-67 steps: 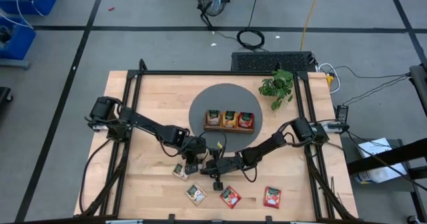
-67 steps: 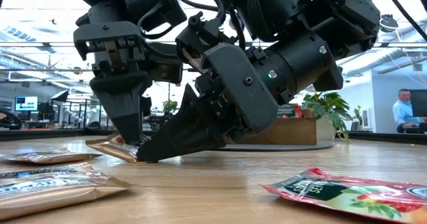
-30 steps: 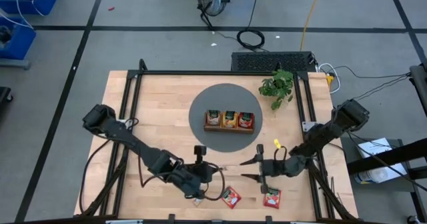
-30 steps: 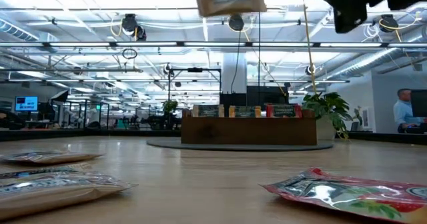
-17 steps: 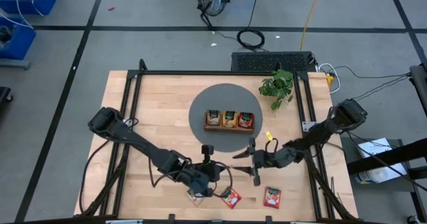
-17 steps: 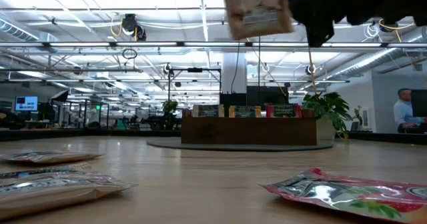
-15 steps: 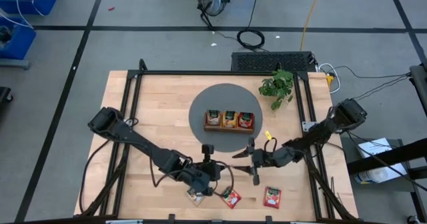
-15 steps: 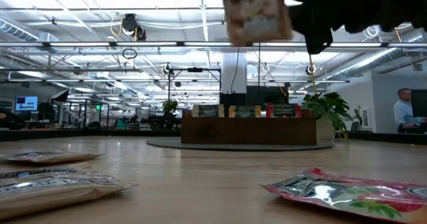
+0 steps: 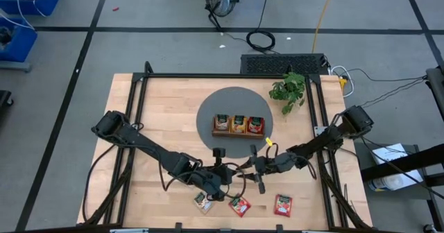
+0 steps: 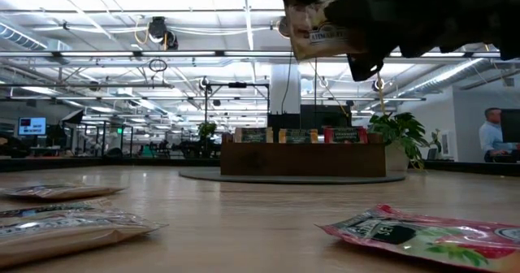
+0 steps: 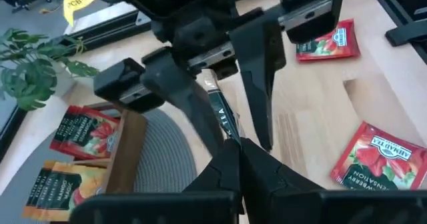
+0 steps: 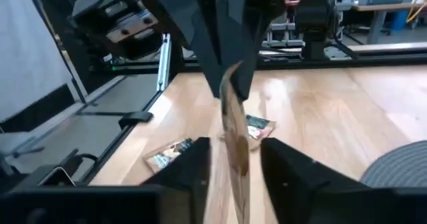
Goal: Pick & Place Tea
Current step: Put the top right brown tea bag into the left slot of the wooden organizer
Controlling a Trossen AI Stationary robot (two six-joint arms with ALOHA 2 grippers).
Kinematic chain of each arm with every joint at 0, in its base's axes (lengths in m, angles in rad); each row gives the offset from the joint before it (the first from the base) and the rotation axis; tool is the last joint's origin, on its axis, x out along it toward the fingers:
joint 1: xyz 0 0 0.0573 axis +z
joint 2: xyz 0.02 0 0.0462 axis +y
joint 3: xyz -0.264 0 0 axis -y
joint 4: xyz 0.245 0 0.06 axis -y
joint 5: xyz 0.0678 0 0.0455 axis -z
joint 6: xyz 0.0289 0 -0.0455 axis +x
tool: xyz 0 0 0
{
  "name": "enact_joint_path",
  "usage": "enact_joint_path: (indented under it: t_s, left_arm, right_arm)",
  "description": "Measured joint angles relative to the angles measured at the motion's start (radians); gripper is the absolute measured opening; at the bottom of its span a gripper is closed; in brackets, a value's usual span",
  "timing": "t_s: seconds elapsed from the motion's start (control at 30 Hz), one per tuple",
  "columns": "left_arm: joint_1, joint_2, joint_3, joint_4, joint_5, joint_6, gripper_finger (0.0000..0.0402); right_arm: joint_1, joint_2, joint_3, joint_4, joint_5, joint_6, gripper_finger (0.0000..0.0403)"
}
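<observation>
Two end effectors are met above the front-middle of the desk (image 9: 159,115), a pale wood-grain top. A flat cream sachet (image 10: 318,19) with crinkled foil edges is held off the desk, pinched by the left end effector (image 9: 227,179), whose dark tapered fingers are clamped tight on one edge. The right end effector (image 9: 248,171) is set around the opposite edge, fingers half spread on either side of it; contact cannot be told. Four flat sachets are left on the desk near the front: two cream ones (image 9: 203,202) and two glossy red ones (image 9: 239,206) (image 9: 282,204). More sachets are stood upright in the brown wooden tray (image 9: 238,134), on a round grey ribbed mat (image 9: 208,108).
</observation>
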Motion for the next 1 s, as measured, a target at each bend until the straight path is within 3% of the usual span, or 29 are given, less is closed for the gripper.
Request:
enact_joint_path:
  t_s: [0.2,0.37,0.7,1.0]
  left_arm:
    - [0.0,0.0,0.0,-0.037,0.017,-0.017,0.0006]
    - [0.0,0.0,0.0,-0.034,0.019,-0.039,0.0017]
    - [-0.029,-0.053,0.0,-0.05,0.019,-0.096,0.0155]
    - [0.018,-0.039,-0.001,-0.103,0.182,-0.197,0.0229]
  right_arm:
    - [0.013,-0.007,0.003,0.005,0.002,-0.075,0.001]
    - [0.013,-0.008,0.003,-0.015,0.006,-0.073,0.0004]
    - [0.015,-0.007,0.002,-0.124,0.027,-0.12,0.0001]
    - [0.055,-0.007,0.002,-0.039,0.03,-0.224,0.0001]
